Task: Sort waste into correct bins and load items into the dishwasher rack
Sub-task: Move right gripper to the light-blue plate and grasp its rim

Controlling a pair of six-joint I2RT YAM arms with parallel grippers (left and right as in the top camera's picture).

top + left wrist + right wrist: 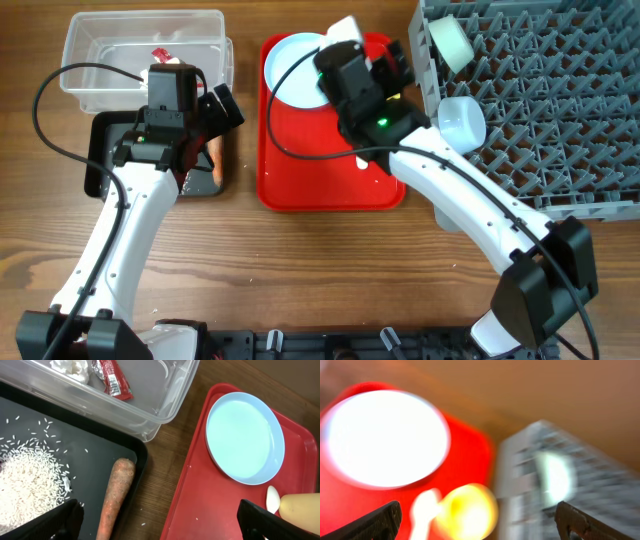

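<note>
My left jaws stand wide apart with nothing between them, over the strip of counter between the shallow black rectangular tray [90, 445] and the flat red serving tray [200, 505], on the counter's left half. The black tray carries a heap of white rice [25, 485], and an orange carrot [116, 495] lies along its right edge. Just behind it, toward the counter's far left corner, the clear rectangular plastic tub [167, 407] holds the red snack wrapper with white print [112, 380] and the small white crumpled scrap [70, 367].

My right jaws are spread wide too, gripping nothing, above the red tray's far end; that wrist view is blurred. The pale blue round plate [288, 70] sits in the red tray's far left corner, with the small yellow cup [300, 510] and the white plastic spoon [272, 497] just beside each other near it.

The large grey plastic grid crate [560, 120] fills the counter's far right corner. A small pale green bowl [450, 42] sits in its far left corner and a small pale blue bowl [462, 120] at its left edge.
</note>
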